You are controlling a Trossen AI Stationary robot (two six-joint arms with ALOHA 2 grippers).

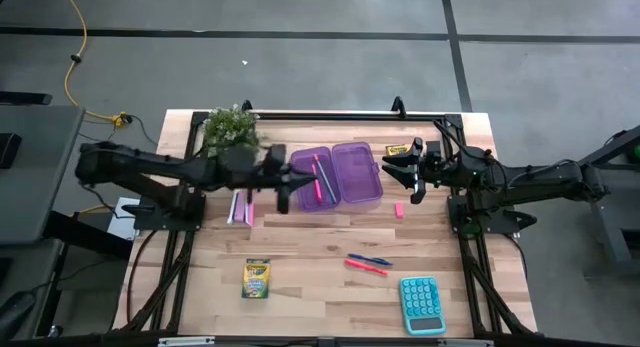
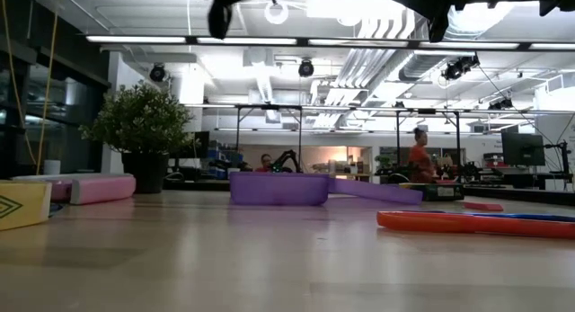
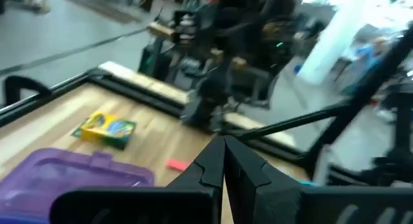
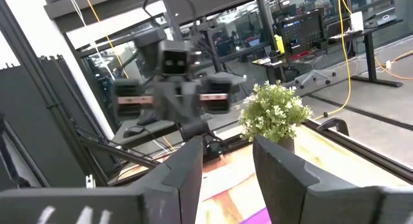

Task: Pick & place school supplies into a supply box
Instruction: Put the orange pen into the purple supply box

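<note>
The purple supply box (image 1: 335, 175) lies open at the table's far middle, with a pink pen (image 1: 318, 177) in its left half. My left gripper (image 1: 284, 187) hovers shut over the box's left half, its fingers meeting in the wrist view (image 3: 224, 161). My right gripper (image 1: 413, 172) hovers open to the right of the box (image 4: 226, 162). One crayon box (image 1: 398, 149) lies flat just beyond the right gripper. A second crayon box (image 1: 257, 278) lies near the front. A pink eraser (image 1: 398, 209) and red and blue pens (image 1: 368, 264) lie on the wood.
A teal calculator (image 1: 421, 304) sits at the near right. A pink-and-white booklet (image 1: 241, 207) lies under the left arm, and a potted plant (image 1: 230, 127) stands at the far left. In the low view both grippers (image 2: 218, 15) (image 2: 437, 20) hang well above the table. People stand in the room behind.
</note>
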